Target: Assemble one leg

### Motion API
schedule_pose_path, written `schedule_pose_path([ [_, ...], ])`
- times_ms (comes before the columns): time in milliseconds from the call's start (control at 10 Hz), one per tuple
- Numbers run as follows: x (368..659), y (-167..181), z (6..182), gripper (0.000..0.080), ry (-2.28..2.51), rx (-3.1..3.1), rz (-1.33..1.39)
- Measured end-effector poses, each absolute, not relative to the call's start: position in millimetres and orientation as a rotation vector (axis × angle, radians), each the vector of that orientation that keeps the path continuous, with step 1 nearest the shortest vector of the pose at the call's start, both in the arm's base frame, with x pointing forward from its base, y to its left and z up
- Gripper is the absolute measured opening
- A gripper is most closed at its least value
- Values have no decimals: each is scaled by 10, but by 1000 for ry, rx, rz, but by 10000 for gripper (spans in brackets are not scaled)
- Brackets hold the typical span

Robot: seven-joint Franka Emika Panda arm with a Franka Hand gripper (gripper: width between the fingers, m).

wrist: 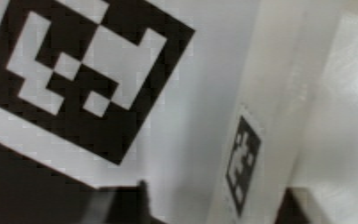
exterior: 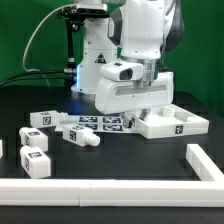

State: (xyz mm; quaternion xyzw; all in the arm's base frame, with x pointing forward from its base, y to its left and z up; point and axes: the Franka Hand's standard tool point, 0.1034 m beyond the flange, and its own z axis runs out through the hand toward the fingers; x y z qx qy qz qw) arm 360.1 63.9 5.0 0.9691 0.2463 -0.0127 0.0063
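We see the tool (exterior: 148,108) low at the large flat white rimmed panel (exterior: 172,125); it's half open, not yet gripping. Several small white tagged plastic leg blocks lie on the black table (exterior: 120,165), well apart. We'd centre over one before closing.

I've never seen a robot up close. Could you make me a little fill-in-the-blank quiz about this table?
The table is coloured ____. Each leg is a small ____ block bearing a tag. The big panel lies to the exterior view's ____ of the legs. The curtain behind the arm is ____.
Missing words: black, white, right, green.
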Motion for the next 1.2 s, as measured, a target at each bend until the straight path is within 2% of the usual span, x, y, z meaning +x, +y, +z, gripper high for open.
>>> schedule_pose_path([
  [100,3606,640,52,69,769,3033,-38],
  [300,3624,468,136,53,628,3070,-148],
  [600,3841,145,496,53,276,3133,-328],
  [700,3916,-11,606,53,225,3141,-291],
  [800,3938,-79,644,53,211,3144,-274],
  [1200,3921,-72,600,54,214,3140,-288],
])
